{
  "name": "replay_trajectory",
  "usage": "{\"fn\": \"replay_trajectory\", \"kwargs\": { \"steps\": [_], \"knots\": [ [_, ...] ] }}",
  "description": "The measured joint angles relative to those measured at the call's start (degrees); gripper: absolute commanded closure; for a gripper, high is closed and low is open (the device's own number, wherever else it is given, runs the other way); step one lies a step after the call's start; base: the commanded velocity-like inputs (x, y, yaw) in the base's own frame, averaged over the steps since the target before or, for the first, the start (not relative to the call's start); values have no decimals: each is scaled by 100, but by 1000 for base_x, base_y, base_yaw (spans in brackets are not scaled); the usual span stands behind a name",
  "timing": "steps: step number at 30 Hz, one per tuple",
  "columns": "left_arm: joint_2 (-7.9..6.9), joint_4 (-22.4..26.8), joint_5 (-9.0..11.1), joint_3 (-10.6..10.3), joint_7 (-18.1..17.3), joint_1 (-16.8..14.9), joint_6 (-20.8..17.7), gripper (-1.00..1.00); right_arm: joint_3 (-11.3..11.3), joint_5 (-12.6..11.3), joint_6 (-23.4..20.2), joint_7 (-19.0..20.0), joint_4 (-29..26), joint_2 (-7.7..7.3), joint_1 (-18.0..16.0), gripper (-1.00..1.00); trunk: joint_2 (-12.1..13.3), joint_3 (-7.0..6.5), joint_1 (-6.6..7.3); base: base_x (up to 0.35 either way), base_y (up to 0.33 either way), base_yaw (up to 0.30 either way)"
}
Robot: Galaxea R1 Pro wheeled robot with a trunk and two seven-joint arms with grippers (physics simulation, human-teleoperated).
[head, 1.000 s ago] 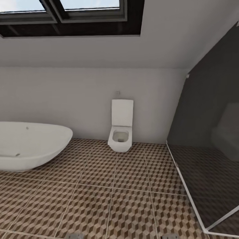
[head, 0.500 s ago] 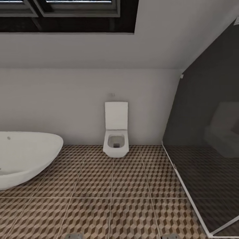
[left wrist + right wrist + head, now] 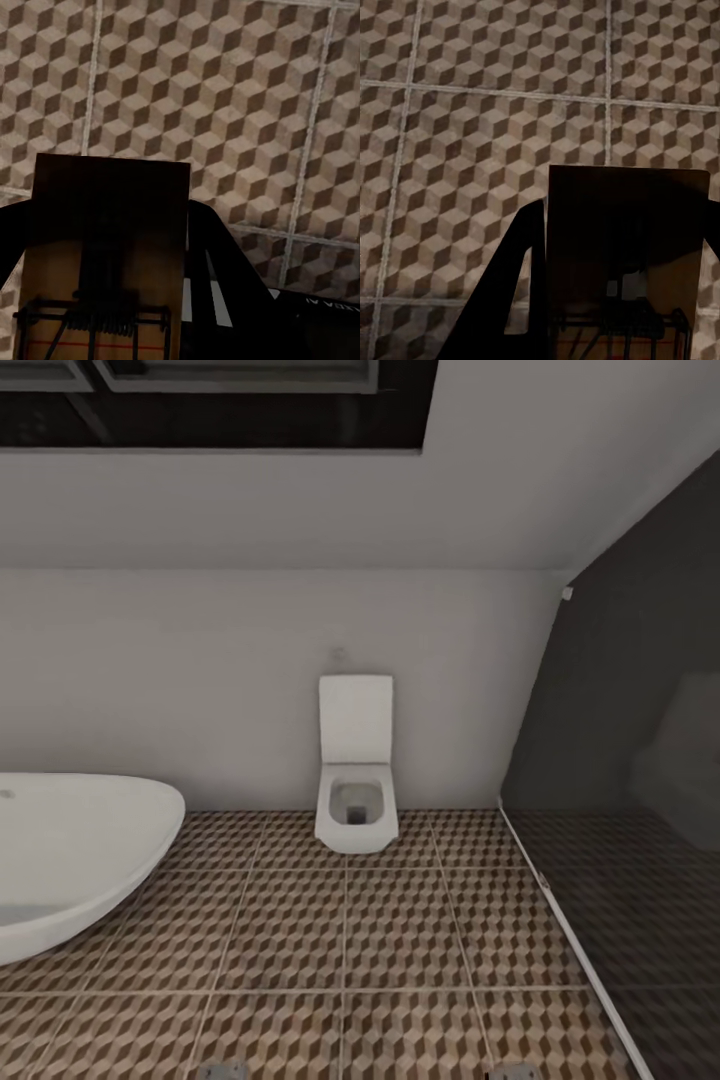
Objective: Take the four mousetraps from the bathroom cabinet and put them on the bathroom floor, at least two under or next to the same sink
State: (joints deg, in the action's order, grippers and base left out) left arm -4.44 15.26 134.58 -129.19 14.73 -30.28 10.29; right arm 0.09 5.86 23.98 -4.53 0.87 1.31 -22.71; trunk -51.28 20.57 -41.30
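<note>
Each gripper clamped on a mousetrap: left gripper [image 3: 187, 300] on one mousetrap [image 3: 105, 255], right gripper [image 3: 607, 300] on another mousetrap [image 3: 626, 247], both above the bathroom floor [image 3: 400, 920]. Ahead stand bathtub [image 3: 70, 870] and toilet [image 3: 354, 780], no sink; best to turn the base slowly and find the sink before lowering either trap.

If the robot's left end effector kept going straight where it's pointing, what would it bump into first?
Probably the floor. The left end effector points at the patterned tiles while holding a mousetrap, and nothing else shows in between. How far off the tiles are is unclear.
</note>
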Motion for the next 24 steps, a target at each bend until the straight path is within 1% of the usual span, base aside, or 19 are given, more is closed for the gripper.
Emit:
{"fn": "replay_trajectory", "kwargs": {
  "steps": [7, 24],
  "knots": [
    [6, 0, 0, -3, -2, 3, 0, 100, 0, -1, -3, 0, 0, 0, 0, 100, 0, 0, 0, 318, 94, 0],
    [17, 2, 0, -3, -3, 0, 0, 100, 0, -2, -4, 0, 0, 5, 0, 100, 0, 0, 0, 330, 3, 0]
  ]
}}
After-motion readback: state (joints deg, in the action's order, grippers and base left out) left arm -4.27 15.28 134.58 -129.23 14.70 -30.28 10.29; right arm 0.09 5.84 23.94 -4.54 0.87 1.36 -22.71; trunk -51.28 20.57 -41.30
